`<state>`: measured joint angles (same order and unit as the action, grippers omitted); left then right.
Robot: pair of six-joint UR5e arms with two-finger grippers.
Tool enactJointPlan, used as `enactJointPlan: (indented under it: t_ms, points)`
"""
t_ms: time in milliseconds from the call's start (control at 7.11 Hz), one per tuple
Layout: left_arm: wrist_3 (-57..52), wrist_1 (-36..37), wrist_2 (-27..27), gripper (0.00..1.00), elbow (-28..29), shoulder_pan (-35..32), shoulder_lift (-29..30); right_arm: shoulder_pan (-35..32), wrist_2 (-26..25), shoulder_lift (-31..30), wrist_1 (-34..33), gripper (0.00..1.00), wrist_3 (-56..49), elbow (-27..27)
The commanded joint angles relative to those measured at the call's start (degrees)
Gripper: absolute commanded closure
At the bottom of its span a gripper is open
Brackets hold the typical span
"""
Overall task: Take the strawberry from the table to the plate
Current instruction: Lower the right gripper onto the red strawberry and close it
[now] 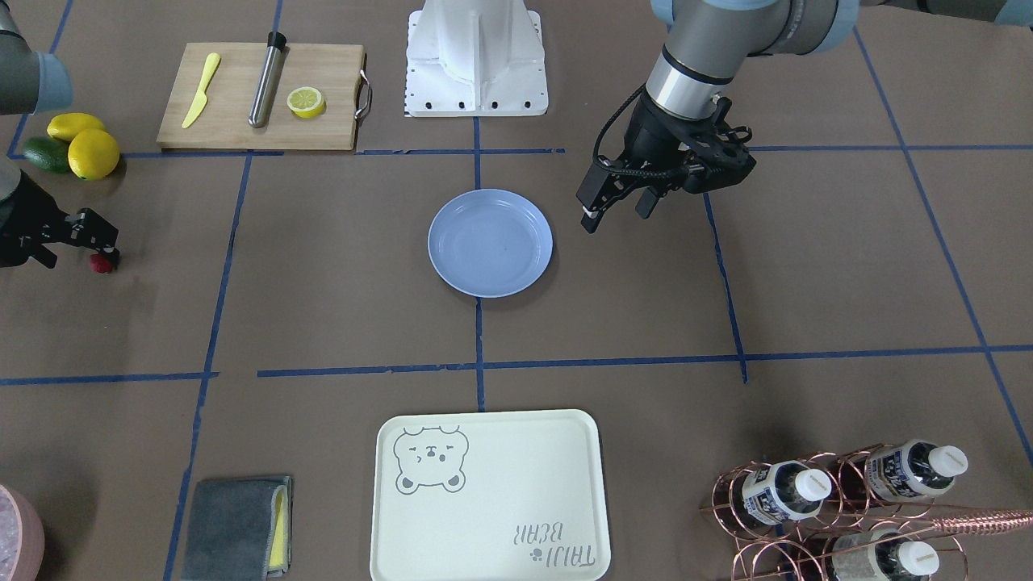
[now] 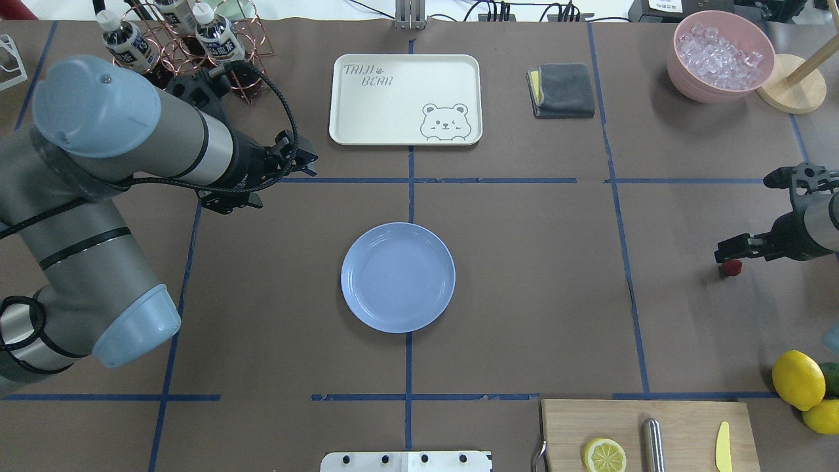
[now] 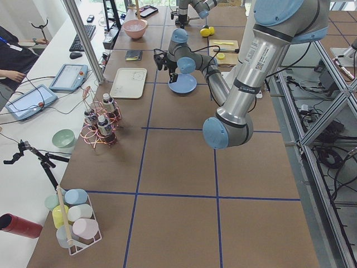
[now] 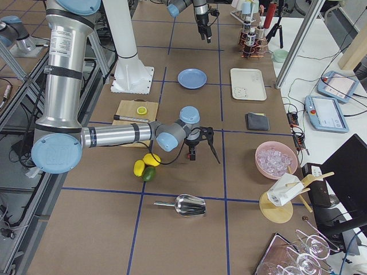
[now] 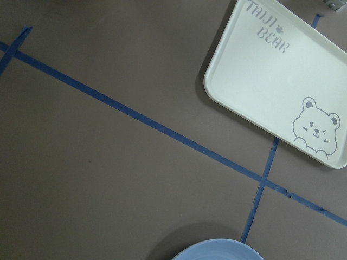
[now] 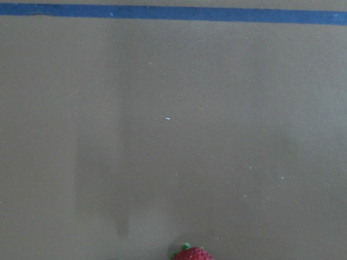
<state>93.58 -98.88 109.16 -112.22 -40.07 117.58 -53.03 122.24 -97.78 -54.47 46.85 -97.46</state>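
Overhead exterior: brown taped table (image 2: pixel 524 295); left claw (image 1: pixel 617 216) released, right claw (image 2: pixel 737 252) released beside strawberry (image 2: pixel 732 267).

The strawberry (image 2: pixel 732 267) is small, dark red and roundish; the right wrist view shows a green calyx at one end. It rests on the table (image 2: pixel 524 295), in the grid cell on the robot's right side, well apart from the plate (image 2: pixel 398 277). The table is a flat, brown, paper-like surface divided into a grid by blue tape lines. The plate is round, shallow, light blue and glossy. It lies flat, right side up, at the table centre, over one tape line.
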Motion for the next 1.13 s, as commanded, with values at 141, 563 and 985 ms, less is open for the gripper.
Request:
enactJointPlan:
  t_ms: [141, 563, 985]
  points:
    - [0.02, 0.0, 0.0, 0.0, 0.07, -0.09, 0.1, 1.17, -0.07, 0.57, -0.02, 0.2, 0.18, 0.34]
    - [-0.06, 0.0, 0.0, 0.0, 0.07, -0.09, 0.1, 1.35, -0.16, 0.48, -0.11, 0.4, 0.18, 0.34]
    - [-0.06, 0.0, 0.0, 0.0, 0.07, -0.09, 0.19, 1.44, -0.42, 0.39, -0.28, 0.47, 0.18, 0.42]
